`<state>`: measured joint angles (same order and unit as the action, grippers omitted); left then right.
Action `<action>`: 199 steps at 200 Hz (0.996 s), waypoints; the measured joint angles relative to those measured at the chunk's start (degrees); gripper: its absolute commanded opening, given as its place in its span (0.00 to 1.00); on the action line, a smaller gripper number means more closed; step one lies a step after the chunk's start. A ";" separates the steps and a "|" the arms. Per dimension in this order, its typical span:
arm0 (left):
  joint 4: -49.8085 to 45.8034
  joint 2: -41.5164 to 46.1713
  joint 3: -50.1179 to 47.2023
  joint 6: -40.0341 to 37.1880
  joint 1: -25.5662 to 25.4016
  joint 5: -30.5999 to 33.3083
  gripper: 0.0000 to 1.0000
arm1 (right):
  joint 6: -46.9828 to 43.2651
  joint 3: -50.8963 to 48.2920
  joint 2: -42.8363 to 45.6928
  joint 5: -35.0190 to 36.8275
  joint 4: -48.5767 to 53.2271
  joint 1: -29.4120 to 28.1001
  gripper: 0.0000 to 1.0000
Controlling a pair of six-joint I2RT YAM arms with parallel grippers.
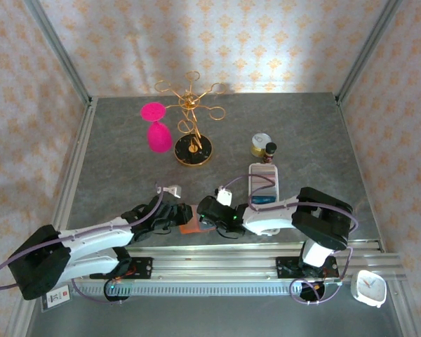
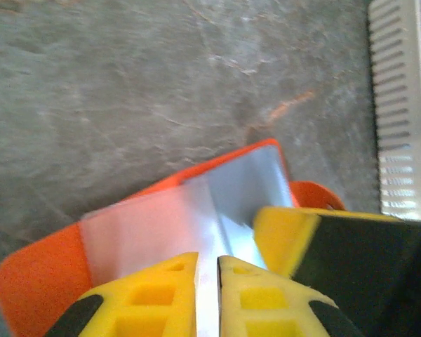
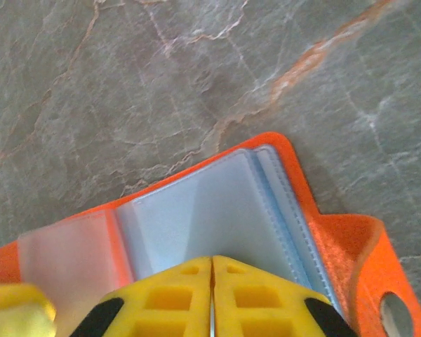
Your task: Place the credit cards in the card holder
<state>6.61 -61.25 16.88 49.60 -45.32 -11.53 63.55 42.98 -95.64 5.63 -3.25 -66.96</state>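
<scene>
- The card holder [image 3: 196,210] is laid open on the table [image 3: 126,84], close to the near edge and between the two grippers. Its grey-blue pockets are turned up.
- The left gripper [image 2: 208,295] is slightly open above a pale pocket leaf of the holder, not clamped on it.
- The right gripper [image 3: 212,298] is closed to a hairline over the pockets. Whether a card is pinched edge-on cannot be told.
- The pockets look empty where visible, so insertion is judged not yet done.
- A teal patch is taken for one of the cards [image 1: 264,200], waiting in the white tray [image 1: 263,175]. The count is unreadable.
- From above, the holder is mostly covered by the grippers. The pocket detail is blurred in the left wrist view.
</scene>
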 measured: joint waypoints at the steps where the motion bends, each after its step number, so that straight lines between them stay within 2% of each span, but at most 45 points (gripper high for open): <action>1: 0.00 0.00 0.02 0.00 -0.07 -0.02 0.16 | 0.17 0.04 0.00 0.02 0.02 0.00 0.07; 32: -0.22 -1.64 1.22 0.00 -2.05 -0.02 0.15 | 2.03 0.59 -0.17 0.76 1.09 -0.13 0.00; 67: -1.77 -2.99 1.73 0.02 -3.08 0.04 0.15 | 5.66 0.76 -0.20 2.43 2.21 -0.17 0.00; 165: -4.42 -2.29 2.10 1.55 -3.45 0.39 0.31 | 13.73 0.76 -0.20 5.99 3.87 -1.38 0.00; 185: -4.48 -2.29 2.25 2.05 -3.45 0.37 0.30 | 14.78 0.76 -0.20 6.43 3.98 -1.57 0.00; 199: -4.52 -2.29 2.25 2.67 -3.45 0.39 0.26 | 15.37 0.74 -0.17 6.45 3.96 -1.60 0.00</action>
<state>2.09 -63.55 19.14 52.27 -48.77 -11.14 78.91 43.72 -95.81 12.08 0.71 -68.55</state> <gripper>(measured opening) 0.290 0.050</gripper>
